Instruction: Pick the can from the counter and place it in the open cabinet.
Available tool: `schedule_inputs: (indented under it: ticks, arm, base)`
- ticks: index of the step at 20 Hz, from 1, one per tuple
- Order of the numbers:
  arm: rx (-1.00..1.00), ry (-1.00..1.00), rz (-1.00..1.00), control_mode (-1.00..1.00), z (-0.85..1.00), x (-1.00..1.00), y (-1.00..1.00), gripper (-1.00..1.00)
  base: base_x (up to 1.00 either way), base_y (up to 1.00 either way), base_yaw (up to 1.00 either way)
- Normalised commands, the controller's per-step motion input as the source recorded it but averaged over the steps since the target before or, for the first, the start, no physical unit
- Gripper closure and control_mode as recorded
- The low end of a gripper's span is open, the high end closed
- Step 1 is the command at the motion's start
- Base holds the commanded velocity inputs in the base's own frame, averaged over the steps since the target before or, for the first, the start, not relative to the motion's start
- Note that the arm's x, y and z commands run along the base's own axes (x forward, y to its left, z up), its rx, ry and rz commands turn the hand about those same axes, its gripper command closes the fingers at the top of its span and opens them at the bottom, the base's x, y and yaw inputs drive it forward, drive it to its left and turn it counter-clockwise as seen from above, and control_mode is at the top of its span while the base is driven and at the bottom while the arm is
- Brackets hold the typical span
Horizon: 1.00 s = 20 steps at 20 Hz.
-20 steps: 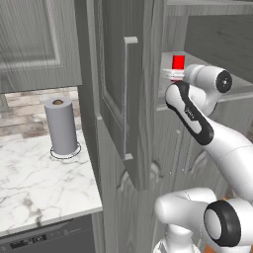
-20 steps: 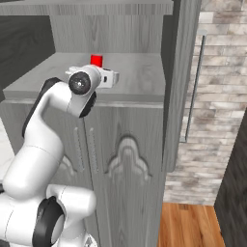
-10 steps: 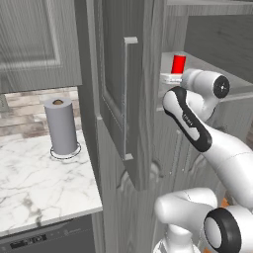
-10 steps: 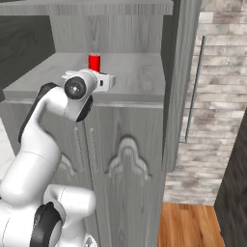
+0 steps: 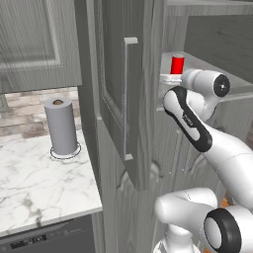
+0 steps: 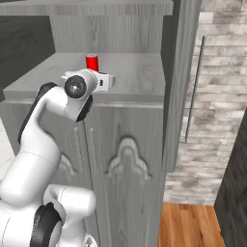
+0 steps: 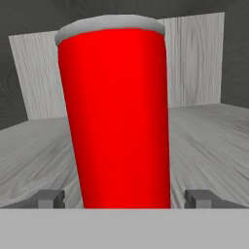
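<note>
The red can (image 7: 116,116) with its silver top stands upright on the flat grey shelf (image 6: 137,72) of the open cabinet (image 5: 148,123). My gripper (image 7: 124,198) is open around its base, and a dark fingertip (image 7: 48,198) shows on each side with a gap to the can. From the left base camera, the can (image 5: 177,64) rises just behind my hand (image 5: 171,77). From the right base camera, the can (image 6: 91,62) stands behind my wrist (image 6: 103,81). The counter is at the left.
The cabinet door (image 5: 116,94) hangs open to the left of my arm, with its long bar handle (image 5: 126,99) facing out. A grey paper towel roll (image 5: 61,126) stands on a marble worktop (image 5: 39,183) at the left. A brick wall (image 6: 212,96) is at the right.
The jaws have gone from shut on the can to wide open. The can stays upright on the shelf, and the hand has barely shifted.
</note>
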Motion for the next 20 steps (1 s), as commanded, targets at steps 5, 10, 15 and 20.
schedule_inputs:
  ticks: [5, 10, 15, 20]
  arm:
    - [0.00, 0.00, 0.00, -1.00, -0.04, -0.01, 0.00, -1.00]
    - [0.00, 0.00, 0.00, -1.00, 0.00, -0.34, -0.01, -1.00]
    - [0.00, 0.00, 0.00, -1.00, 0.01, -0.68, -0.11, -1.00]
    - [0.00, 0.00, 0.00, -1.00, 0.00, -0.86, -0.17, -1.00]
  base:
    - [0.00, 0.00, 0.00]
    - [0.00, 0.00, 0.00]
    - [0.00, 0.00, 0.00]
    - [0.00, 0.00, 0.00]
